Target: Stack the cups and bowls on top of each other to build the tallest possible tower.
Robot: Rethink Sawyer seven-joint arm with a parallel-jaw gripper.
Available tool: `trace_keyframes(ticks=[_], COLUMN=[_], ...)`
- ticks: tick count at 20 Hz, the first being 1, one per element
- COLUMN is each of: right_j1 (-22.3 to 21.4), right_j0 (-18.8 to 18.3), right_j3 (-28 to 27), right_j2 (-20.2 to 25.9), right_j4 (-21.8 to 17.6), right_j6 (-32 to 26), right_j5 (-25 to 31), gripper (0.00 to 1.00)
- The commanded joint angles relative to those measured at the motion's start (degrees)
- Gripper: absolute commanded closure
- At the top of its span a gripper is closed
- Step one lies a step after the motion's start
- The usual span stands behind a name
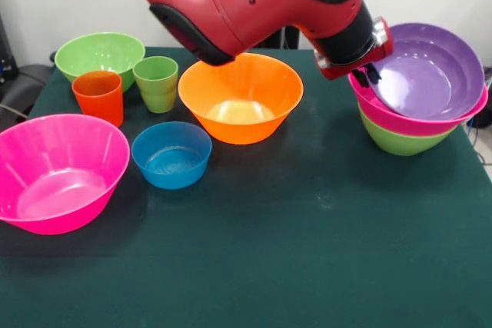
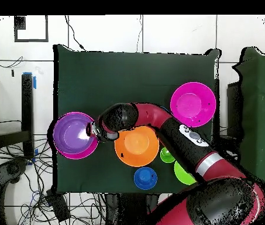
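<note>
At the right of the front view stands the tower: a green bowl [image 1: 401, 142] at the base, a pink bowl [image 1: 415, 122] in it, and a shallow purple bowl [image 1: 429, 71] tilted on top. My gripper [image 1: 368, 76] is shut on the purple bowl's left rim. From overhead, the gripper [image 2: 92, 130] meets the purple bowl [image 2: 73, 135] at its right edge. Loose on the cloth are an orange bowl [image 1: 241, 99], a blue bowl [image 1: 171, 154], a big pink bowl [image 1: 58, 171], a green bowl [image 1: 100, 53], an orange-red cup [image 1: 98, 96] and a light green cup [image 1: 156, 82].
The dark green cloth-covered table [image 1: 307, 251] reaches to the front edge. My arm [image 1: 254, 1] passes over the orange bowl [image 2: 137, 146]. Overhead, the pink bowl [image 2: 193, 104], blue bowl [image 2: 145, 177] and green cup [image 2: 167, 154] lie near the arm, which hides the orange-red cup.
</note>
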Motion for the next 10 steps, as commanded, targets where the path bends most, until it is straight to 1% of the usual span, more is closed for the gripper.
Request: trace_keyframes(ticks=[1, 6, 7, 10], right_j1=[3.28, 3.55, 3.86, 4.11], right_j0=[-0.01, -0.38, -0.63, -1.05], right_j3=[-3.89, -4.97, -5.02, -4.89], right_j2=[-0.58, 0.07, 0.50, 1.18], right_j4=[-3.03, -3.84, -4.24, -4.76], right_j6=[-15.94, -16.77, -16.97, -17.14], right_j5=[4.82, 6.88, 6.48, 4.54], gripper=[1.00, 1.00, 0.00, 0.00])
